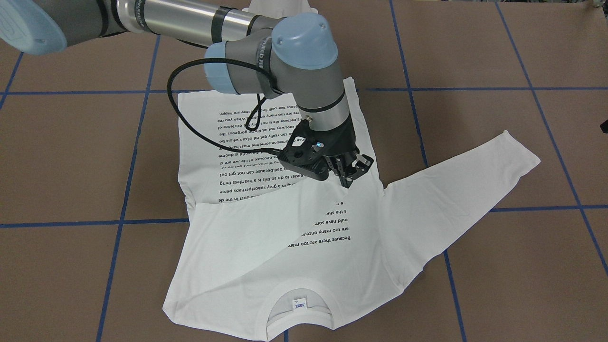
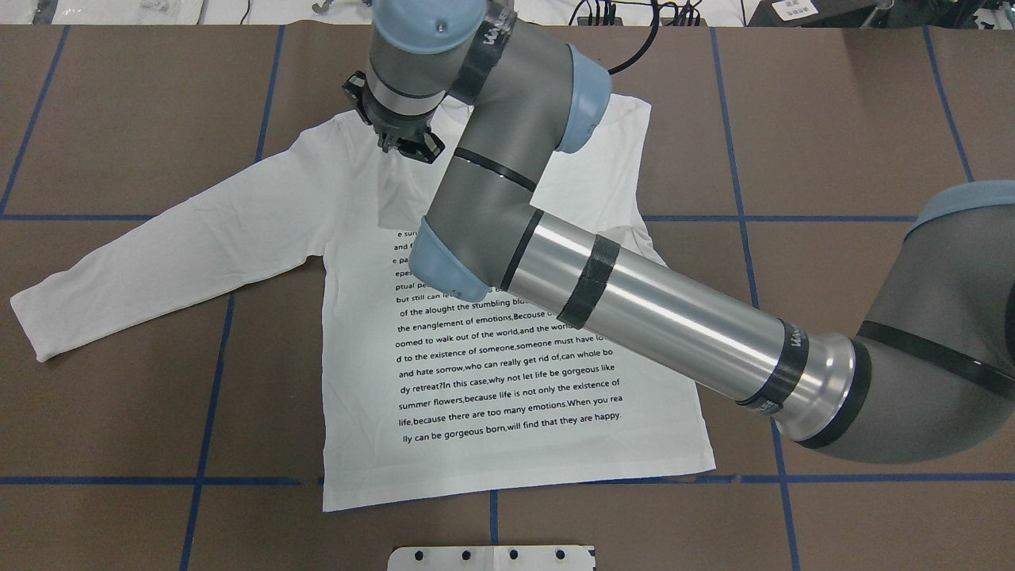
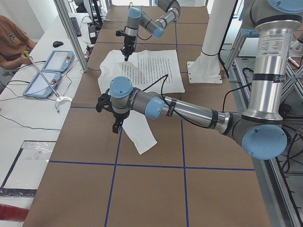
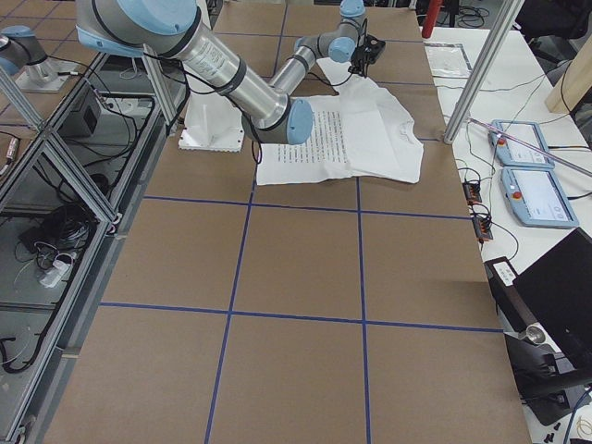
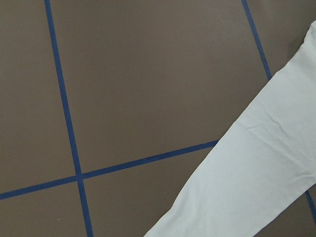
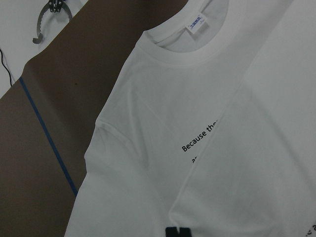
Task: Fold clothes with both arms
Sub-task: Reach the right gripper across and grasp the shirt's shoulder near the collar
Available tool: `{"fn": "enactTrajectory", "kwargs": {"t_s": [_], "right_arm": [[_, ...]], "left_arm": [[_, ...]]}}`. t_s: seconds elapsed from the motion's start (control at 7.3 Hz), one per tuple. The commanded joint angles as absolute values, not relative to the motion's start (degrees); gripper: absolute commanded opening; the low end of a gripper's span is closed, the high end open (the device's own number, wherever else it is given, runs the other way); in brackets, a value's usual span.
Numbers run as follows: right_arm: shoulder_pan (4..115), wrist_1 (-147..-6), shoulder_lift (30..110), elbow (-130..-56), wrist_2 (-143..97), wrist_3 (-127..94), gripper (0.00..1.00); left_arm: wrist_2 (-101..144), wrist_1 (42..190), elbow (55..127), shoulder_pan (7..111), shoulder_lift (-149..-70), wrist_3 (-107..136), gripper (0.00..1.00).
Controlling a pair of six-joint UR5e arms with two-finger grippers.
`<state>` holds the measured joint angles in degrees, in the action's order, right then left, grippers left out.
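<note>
The T-shirt [image 2: 507, 444] is on the table [image 2: 833, 119], with one side lifted across it by the right gripper. In the overhead view its long axis runs from 12 to 6 o'clock, with the collar [image 1: 304, 286] at 12, the hem [image 2: 507, 484] at 6 and one sleeve [image 2: 174, 254] stretched towards 8. The right gripper [image 1: 350, 179] is held over the upper chest with its jaws drawn together. The left gripper [image 3: 116, 126] is seen near that sleeve's end, and the state of its jaws cannot be told.
</note>
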<state>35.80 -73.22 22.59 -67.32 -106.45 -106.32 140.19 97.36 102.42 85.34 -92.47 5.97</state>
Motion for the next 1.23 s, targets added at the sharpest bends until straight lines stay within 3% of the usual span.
{"fn": "enactTrajectory", "kwargs": {"t_s": [0.0,0.14,0.55,0.68,0.82,0.96,1.1], "right_arm": [[33.49,-71.04,19.87,-63.65,-104.51,-106.96,0.00],[32.53,-64.32,19.86,-60.50,-102.94,-107.31,0.00],[31.82,-63.90,20.04,-59.24,-101.26,-108.19,0.00],[31.82,-63.81,20.13,-58.89,-100.55,-108.19,0.06],[31.73,-63.72,20.13,-58.63,-99.76,-111.59,0.63],[31.21,-63.46,19.87,-58.45,-98.71,-112.32,0.97],[30.42,-63.46,19.60,-58.45,-97.66,-112.76,0.97]], "left_arm": [[140.19,97.29,103.27,85.34,-91.85,5.98,1.00],[140.19,97.29,103.27,85.34,-91.85,6.06,1.00],[140.19,97.38,103.18,85.25,-91.85,6.06,1.00],[140.19,97.38,103.18,85.34,-91.93,6.06,1.00],[140.27,97.38,102.92,85.25,-91.93,5.89,1.00],[140.45,97.64,102.40,84.64,-91.93,5.80,1.00],[140.45,97.91,101.52,83.77,-91.93,6.06,1.00]]}}
